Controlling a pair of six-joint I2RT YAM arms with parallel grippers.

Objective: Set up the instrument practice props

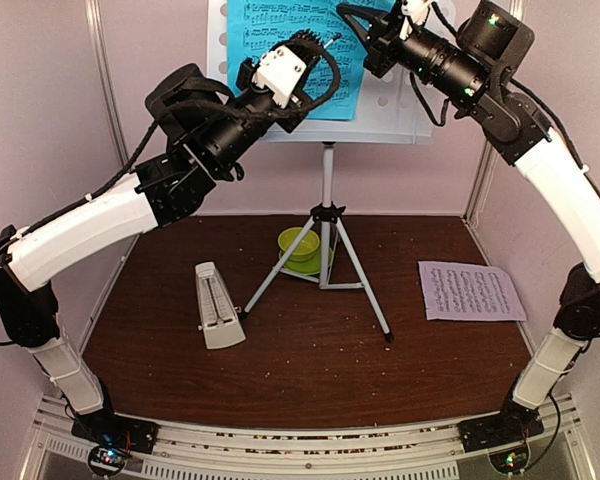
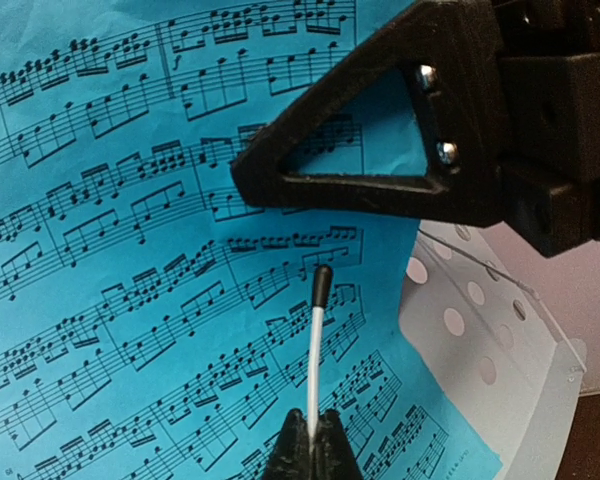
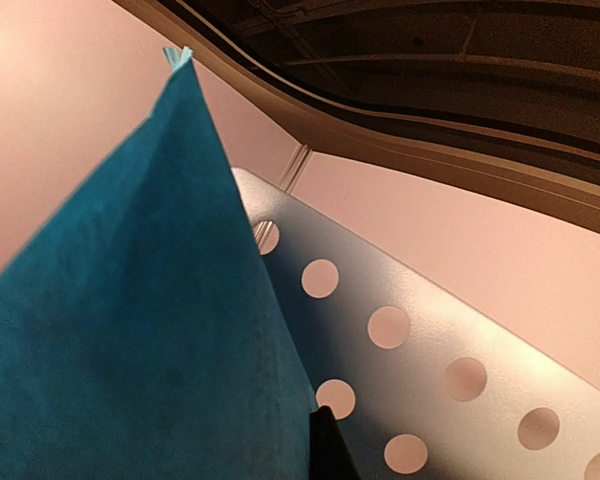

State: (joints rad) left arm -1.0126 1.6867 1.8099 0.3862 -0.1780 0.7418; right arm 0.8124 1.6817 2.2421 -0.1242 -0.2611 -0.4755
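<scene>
Left gripper (image 2: 308, 448) is up at the desk (image 1: 395, 105) of the music stand, clamped tight on a thin white rod (image 2: 317, 340) with a black tip. The rod points up across the printed face of the blue sheet (image 2: 130, 250), and whether it belongs to the stand cannot be told. Lower down, on the table (image 1: 180, 370), the metronome (image 1: 218, 305) sits left of the tripod (image 1: 327, 215), narrow end pointing away, well apart from both arms. Mid-table, the tripod stands on 3 spread legs, and a green bowl (image 1: 300, 243) on its saucer (image 1: 305, 268) rests among them. Atop the pole, the pale perforated desk carries the blue sheet upright, notes facing the arms. Right gripper (image 1: 368, 42) is closed on that sheet's right edge near the top; in its own wrist view the pinched edge stands off the desk's holes, and the left wrist view shows the same edge curling away from the desk. Right of the tripod, the pink sheet (image 1: 470, 290) lies flat on the table, near 1 tripod foot but not touching it
</scene>
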